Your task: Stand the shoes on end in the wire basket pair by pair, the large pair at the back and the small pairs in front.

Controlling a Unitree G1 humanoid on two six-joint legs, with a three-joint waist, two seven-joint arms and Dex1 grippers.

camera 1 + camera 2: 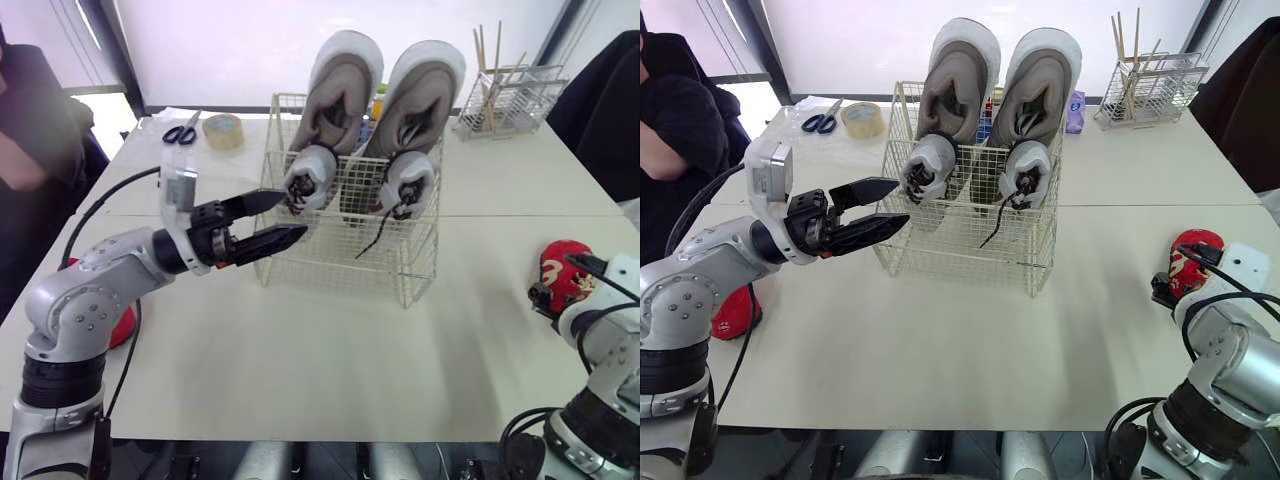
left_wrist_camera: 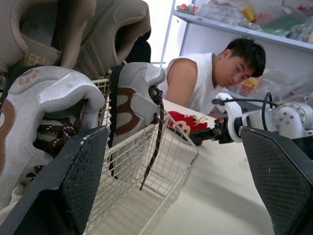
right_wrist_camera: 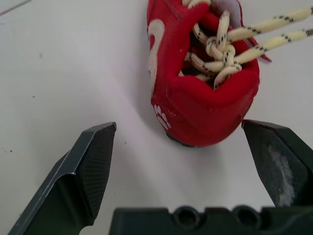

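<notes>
Reaching left hand [image 1: 902, 201]: black fingers apart, holding nothing, tips just beside the left front corner of the wire basket.
Left red shoe [image 1: 735, 310]: lies on the desk [image 1: 330, 370] under the left arm, near the desk's left edge, mostly hidden by the arm.
Scissors [image 1: 180, 132] and tape roll [image 1: 223, 130]: side by side on the far left of the desk, behind the left hand.
Wire basket [image 1: 330, 265]: cream wire, standing mid-desk.
Large pair [image 1: 345, 85]: two grey-beige shoes stood on end at the back of the basket, rising well above its rim. The lettering on one tongue is partly hidden in the left wrist view and cannot be read.
Small pair [image 1: 310, 178]: two white-and-grey shoes with brown patches, stood on end in front of the large pair; a dark lace [image 1: 375, 238] hangs down the basket's front.
Wire rack [image 1: 505, 100]: far right corner of the desk, holding wooden sticks.
Right red shoe [image 1: 562, 272]: on the desk near the right edge, cream laces knotted, white marking on its side shaped like a 3.
Right hand [image 3: 178, 126]: fingers spread wide, one on either side of the right red shoe's heel, not closed on it.
</notes>
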